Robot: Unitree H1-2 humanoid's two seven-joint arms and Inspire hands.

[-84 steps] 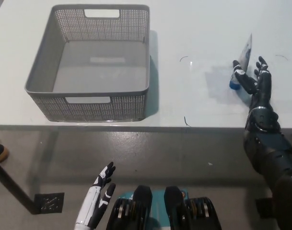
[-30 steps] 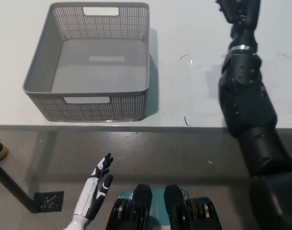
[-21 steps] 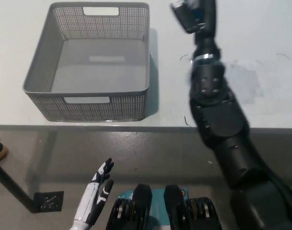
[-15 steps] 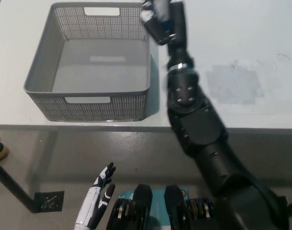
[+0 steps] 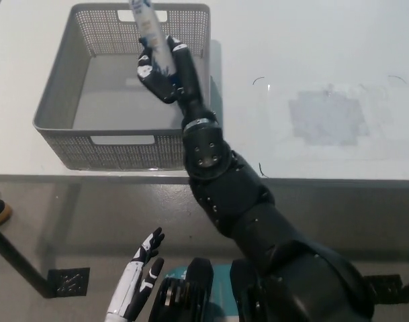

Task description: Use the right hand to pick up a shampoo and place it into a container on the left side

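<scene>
Right hand [image 5: 162, 67] holds shampoo [image 5: 149, 27] over grey basket [image 5: 63, 94]

My black right hand [image 5: 162, 67] holds the shampoo [image 5: 149, 27] over the grey basket [image 5: 70, 87]; my white left hand [image 5: 138, 278] rests down low, fingers apart.

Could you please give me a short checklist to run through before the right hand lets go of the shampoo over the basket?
1. Right hand shut on the shampoo: ok.
2. Hand placed over the grey basket, inside its rim: ok.
3. Basket floor under the hand free of other things: ok, only bare floor shows.
4. Basket fully on the white table, not overhanging the front edge: ok.
5. Height of the shampoo above the basket floor: cannot tell from this steep view.
6. Left hand open, low beneath the table edge, out of the way: ok.
</scene>
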